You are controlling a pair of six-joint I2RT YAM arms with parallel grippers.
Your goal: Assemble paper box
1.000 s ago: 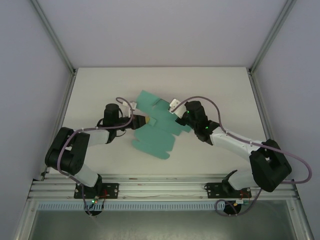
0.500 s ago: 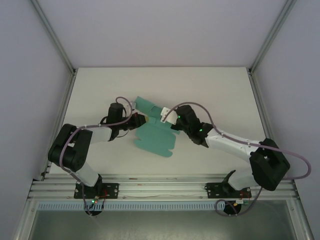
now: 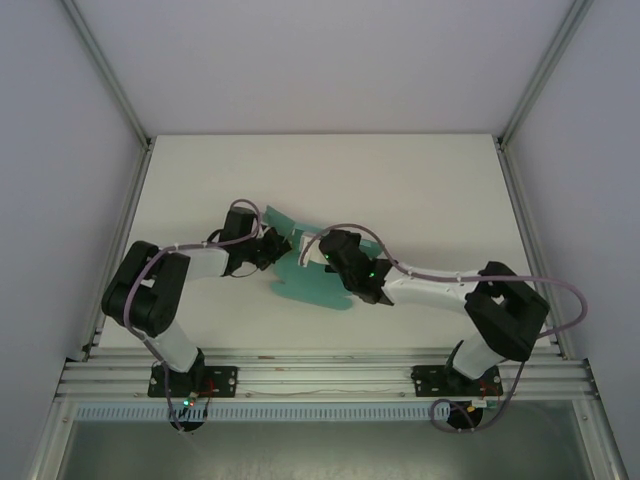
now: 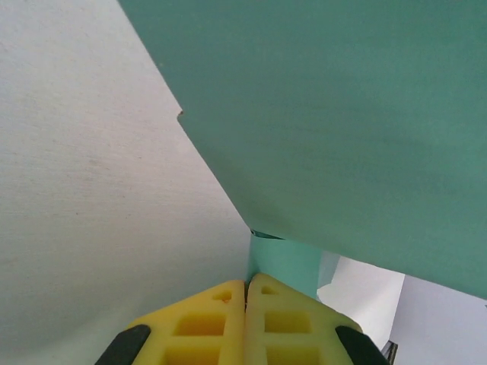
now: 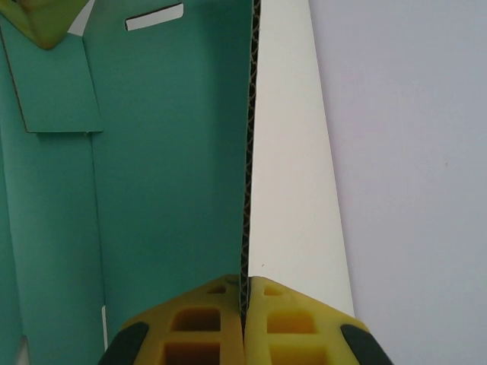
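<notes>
Though half buried under both wrists from above, can make out box (image 3: 318,288) as a teal sheet near mid-table, part flat on table (image 3: 420,190), far part raised. Cannot trace its outline beneath the arms. At its left rim, left gripper (image 3: 284,246), with right gripper (image 3: 309,252) just beside; both small and dark there, jaws unreadable.

From left wrist: yellow pads pressed together, teal flap (image 4: 283,262) rising straight from the seam, so clamped on box. Broad teal panel (image 4: 342,114) overhead, cut off by frame.

From right wrist: pads closed on box held edge-on, corrugation showing, teal face left, white table top right. Slot (image 5: 154,17) cut by top edge. Left fingertip (image 5: 42,21) clipped in the corner.
</notes>
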